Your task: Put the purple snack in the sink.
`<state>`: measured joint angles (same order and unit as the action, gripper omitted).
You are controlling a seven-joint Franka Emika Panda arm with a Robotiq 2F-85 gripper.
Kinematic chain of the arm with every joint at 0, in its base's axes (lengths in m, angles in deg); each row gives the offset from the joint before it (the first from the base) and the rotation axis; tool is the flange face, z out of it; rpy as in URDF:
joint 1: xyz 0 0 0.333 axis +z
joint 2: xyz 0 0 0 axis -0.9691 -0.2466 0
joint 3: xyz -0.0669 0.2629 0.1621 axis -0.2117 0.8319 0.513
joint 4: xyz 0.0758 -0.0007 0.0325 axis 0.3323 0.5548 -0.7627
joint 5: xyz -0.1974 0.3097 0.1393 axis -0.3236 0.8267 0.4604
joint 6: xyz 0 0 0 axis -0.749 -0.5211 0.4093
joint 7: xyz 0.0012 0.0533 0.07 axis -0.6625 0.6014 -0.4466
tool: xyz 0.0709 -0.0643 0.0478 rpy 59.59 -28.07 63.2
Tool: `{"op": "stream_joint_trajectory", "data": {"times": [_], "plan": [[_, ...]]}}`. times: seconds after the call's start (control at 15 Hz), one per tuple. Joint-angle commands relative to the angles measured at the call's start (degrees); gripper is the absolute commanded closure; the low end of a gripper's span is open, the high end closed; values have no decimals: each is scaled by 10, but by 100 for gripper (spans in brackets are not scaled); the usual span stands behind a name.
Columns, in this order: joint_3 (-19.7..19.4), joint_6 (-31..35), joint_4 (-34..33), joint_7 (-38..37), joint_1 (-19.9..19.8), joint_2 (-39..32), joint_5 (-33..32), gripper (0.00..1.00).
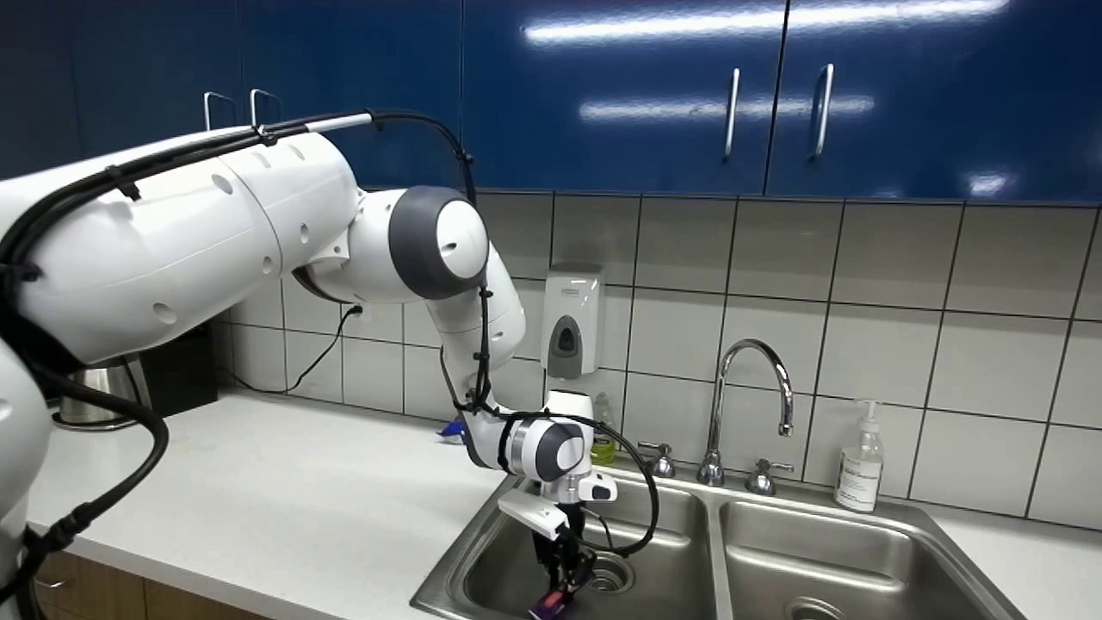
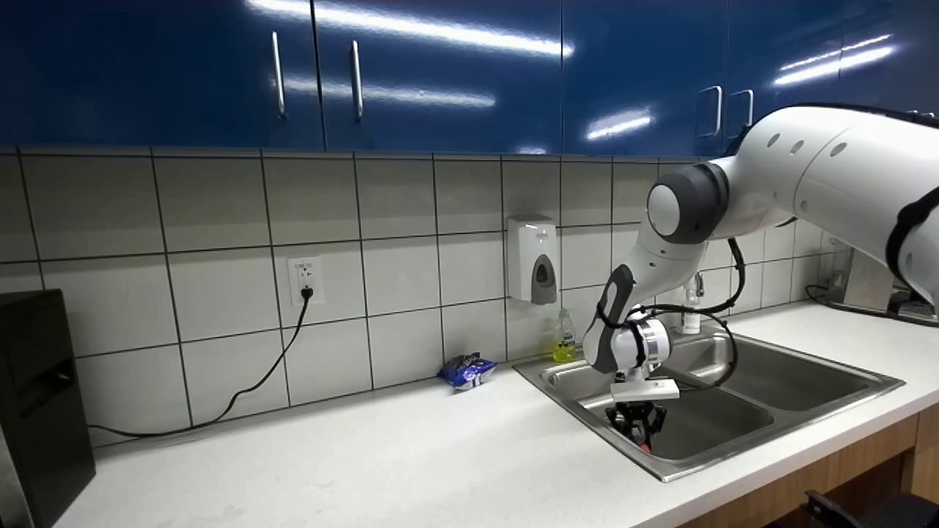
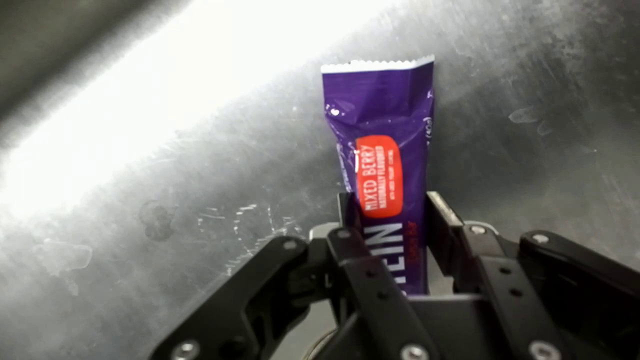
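As our end effector (image 3: 392,205) clasps the purple snack (image 3: 385,165) widthwise, the snack's long axis points outward, inside the sink (image 1: 720,560).

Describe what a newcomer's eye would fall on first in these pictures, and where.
Probably the big, white, jointed robot arm first, arched down into the rectangular stainless-steel double sink in both exterior views. Glossy, flat-fronted blue cabinets stretch across the top of both. Near the middle of the wrist view, a flat, oblong, red-labelled purple snack packet stands out, gripped between black hinged jaws.
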<state>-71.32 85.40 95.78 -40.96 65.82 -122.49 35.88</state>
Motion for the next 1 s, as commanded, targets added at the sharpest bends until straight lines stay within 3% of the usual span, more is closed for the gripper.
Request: {"op": "stream_joint_trajectory", "data": {"times": [0.0, 0.13, 0.2, 0.27, 0.6, 0.93], "plan": [[8, -24, -20, 16, -7, -8, 2, 88], [9, -25, -20, 16, -6, -9, 2, 88], [8, -25, -16, 15, -5, -7, 2, 38], [9, -24, -14, 17, -4, -5, 1, 37], [8, -17, 10, 19, 4, 22, -2, 1], [4, -6, 72, 19, 15, 87, -3, 0]]}}
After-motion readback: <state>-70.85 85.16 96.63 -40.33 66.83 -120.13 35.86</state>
